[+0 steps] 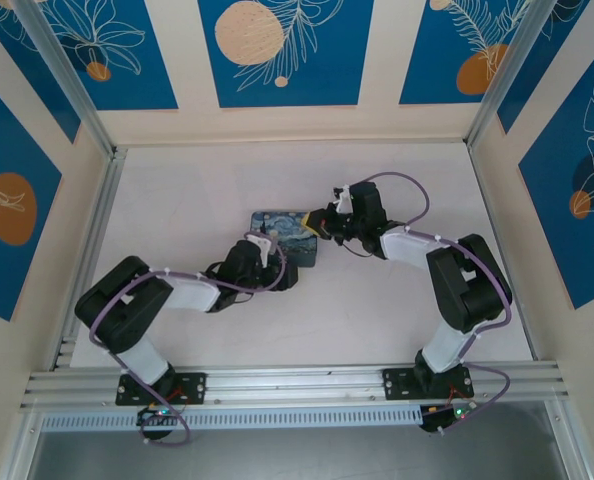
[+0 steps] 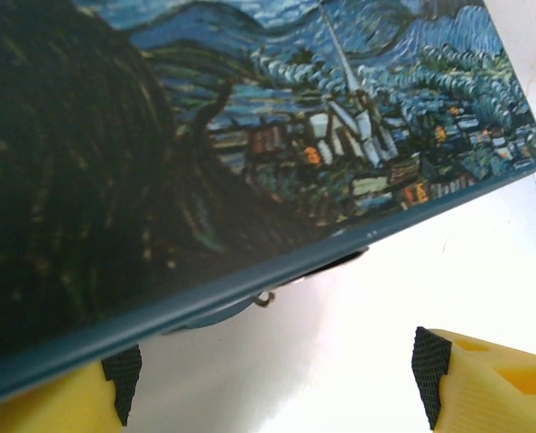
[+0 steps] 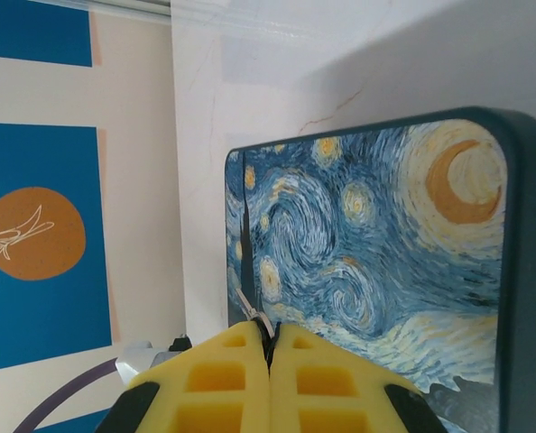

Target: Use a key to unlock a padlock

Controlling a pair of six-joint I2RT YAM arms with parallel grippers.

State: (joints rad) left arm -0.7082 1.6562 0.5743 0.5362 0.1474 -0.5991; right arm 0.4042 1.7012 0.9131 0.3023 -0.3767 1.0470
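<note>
A thin tan-grey key [image 3: 248, 305] sticks out from between the yellow fingers of my right gripper [image 3: 270, 338], which is shut on it. That gripper [image 1: 327, 222] hovers at the right end of the starry-night box [image 1: 277, 228], above its painted lid [image 3: 385, 253]. My left gripper [image 2: 275, 370] is open, its black pads [image 2: 124, 370] wide apart, low at the box's near edge [image 2: 250, 289]. Under that edge peeks a small bluish rounded body with a tiny silvery loop, the padlock [image 2: 266, 298], mostly hidden. In the top view the left gripper [image 1: 277, 262] sits against the box's near side.
The box lies mid-table on a pale surface [image 1: 377, 310]. Aluminium rails [image 1: 87, 240] and blue-patterned walls [image 1: 277, 50] enclose the workspace. Bare table shows between my left fingers [image 2: 340, 361] and to the box's far side [image 3: 295, 72].
</note>
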